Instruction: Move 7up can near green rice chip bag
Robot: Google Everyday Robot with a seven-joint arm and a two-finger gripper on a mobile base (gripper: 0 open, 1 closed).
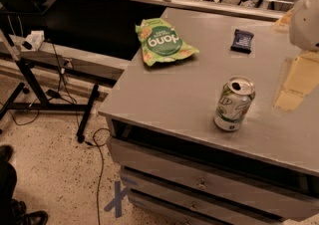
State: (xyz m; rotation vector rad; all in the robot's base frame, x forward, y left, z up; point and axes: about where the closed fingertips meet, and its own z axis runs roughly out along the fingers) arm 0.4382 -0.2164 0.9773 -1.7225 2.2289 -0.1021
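Observation:
The 7up can [234, 103] stands upright near the front edge of the grey table [174, 84], its pull-tab top open to view. The green rice chip bag [162, 41] lies flat at the table's far left corner, partly over the edge, well apart from the can. My gripper [297, 80] comes in from the right edge of the view as a pale yellowish shape under a white arm housing [308, 16]. It hovers to the right of the can and does not touch it.
A small dark blue packet [242, 40] lies at the back of the table, right of the bag. Drawers [199, 184] run under the tabletop. On the floor to the left are a black stand [30, 84] and cables.

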